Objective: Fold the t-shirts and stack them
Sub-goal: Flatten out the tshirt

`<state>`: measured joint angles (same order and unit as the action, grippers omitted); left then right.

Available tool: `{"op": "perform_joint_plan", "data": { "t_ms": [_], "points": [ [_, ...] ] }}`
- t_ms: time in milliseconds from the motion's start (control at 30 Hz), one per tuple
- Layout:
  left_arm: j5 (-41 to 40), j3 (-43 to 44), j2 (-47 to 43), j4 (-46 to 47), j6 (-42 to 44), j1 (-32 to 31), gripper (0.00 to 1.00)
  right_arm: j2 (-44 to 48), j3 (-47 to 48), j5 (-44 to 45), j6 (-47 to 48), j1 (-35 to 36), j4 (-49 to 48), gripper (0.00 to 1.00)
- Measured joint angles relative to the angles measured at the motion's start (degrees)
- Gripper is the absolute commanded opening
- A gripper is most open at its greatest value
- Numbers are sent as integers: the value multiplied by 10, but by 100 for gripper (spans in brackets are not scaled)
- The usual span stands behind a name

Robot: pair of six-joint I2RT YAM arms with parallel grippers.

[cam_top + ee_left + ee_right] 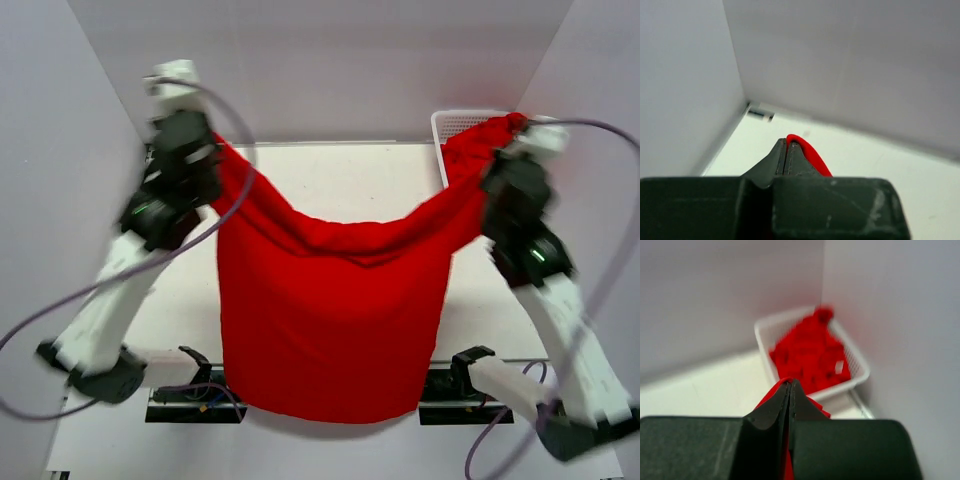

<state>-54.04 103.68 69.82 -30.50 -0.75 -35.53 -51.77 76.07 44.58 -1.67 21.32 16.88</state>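
Left claw: your left gripper (788,145) is clenched, its two dark fingers (780,160) pressed flat together with a lip of red cloth pinched at the tips.
Right claw: your right gripper (790,385) is clenched the same way, and a red fold shows on both sides of its closed fingers.
What they grasp: one plain bright red cloth t-shirt (330,330), with each gripper holding one upper corner.
T-shirt against the claws: it spans the gap from one gripper to the other. The top edge sags low in the middle and the body hangs below both of them.
T-shirt axis: you have its long top edge running left to right across the table, with the loose lower hem (330,412) toward the arm bases. You cannot tell whether that hem touches the table.
T-shirt against the basket: the white plastic lattice basket (460,122) stands in the far right corner. The corner in your right gripper lies just in front of it in the top view, and whether the cloth touches the rim cannot be told. The corner in your left gripper is well apart from the basket, at the far left.
In the basket: a crumpled heap of red t-shirts (807,352), with a small white label (840,367) showing on the side nearest the right wall.
Left of the basket: the white table (330,170) shows between the sagging edge and the back wall.
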Motion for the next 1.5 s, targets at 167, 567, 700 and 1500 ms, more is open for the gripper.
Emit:
{"op": "perform_joint_plan", "data": {
  "t_ms": [167,567,700,1500],
  "points": [
    [12,-62,177,-32,-71,64,0,-201,-63,-61,-31,-9,-44,0],
    [153,120,598,-195,-220,326,100,-711,342,-180,-50,-52,-5,90],
    [191,145,601,-201,-209,333,100,-712,352,-237,-39,-50,13,90],
    [534,131,687,-37,-92,296,100,-357,-191,-588,-120,89,44,90]
  ]
}}
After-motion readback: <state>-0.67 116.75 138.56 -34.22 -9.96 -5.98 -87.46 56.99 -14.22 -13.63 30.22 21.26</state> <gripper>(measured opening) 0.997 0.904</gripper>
